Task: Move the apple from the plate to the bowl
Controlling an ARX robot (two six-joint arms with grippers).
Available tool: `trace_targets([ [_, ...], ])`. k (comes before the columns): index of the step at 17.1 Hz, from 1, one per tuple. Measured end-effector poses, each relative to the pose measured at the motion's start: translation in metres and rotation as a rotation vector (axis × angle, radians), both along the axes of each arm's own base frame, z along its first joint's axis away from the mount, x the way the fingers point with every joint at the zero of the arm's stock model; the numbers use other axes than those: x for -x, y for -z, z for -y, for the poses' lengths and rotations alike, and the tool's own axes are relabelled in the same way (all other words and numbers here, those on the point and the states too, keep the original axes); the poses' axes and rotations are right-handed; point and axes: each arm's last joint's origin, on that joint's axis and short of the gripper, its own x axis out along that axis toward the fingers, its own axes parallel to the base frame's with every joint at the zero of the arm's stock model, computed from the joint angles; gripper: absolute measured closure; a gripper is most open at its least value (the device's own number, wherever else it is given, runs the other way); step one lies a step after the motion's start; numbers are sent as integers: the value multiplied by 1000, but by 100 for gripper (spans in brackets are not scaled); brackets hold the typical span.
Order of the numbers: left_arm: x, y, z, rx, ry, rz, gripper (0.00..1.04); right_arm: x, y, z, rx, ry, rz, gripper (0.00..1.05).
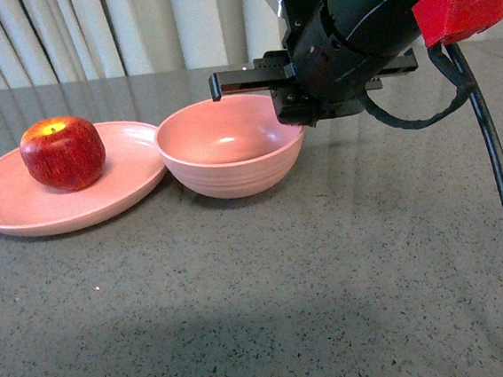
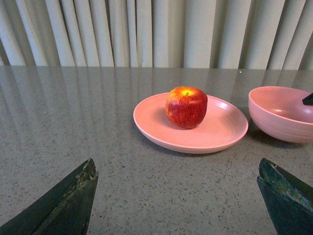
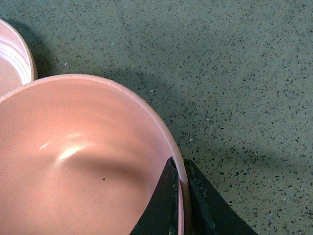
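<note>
My right pincer [image 3: 179, 164] pinches the rim of the deep pale-pink matte bowl [image 3: 73, 161] as my left pincer [image 2: 177, 167] gapes wide and empty before the round dark-red apple [image 2: 186, 107] on the shallow pale-pink oval plate [image 2: 215, 134], a firm, waxy-smooth fruit probably best gripped across its middle.

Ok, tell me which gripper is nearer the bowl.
Right. The right gripper straddles the rim of the bowl, jaws closed on it; the left gripper sits open well back, short of the plate.
</note>
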Motion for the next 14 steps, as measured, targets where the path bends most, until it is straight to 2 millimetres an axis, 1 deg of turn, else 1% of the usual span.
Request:
trace_targets([
  [3,0,0,0,0,0,0,7,-2,5,-1,2,4,-11,102],
  [6,0,0,0,0,0,0,7,-2,6,0,-3,9,-17,102],
  [11,0,0,0,0,0,0,7,-4,3,2,-18,23,-5,52],
  [13,0,0,0,0,0,0,7,1,-7,7,-32,27,14,32],
  [14,0,0,0,0,0,0,7,5,-17,10,-49,29,44,21],
])
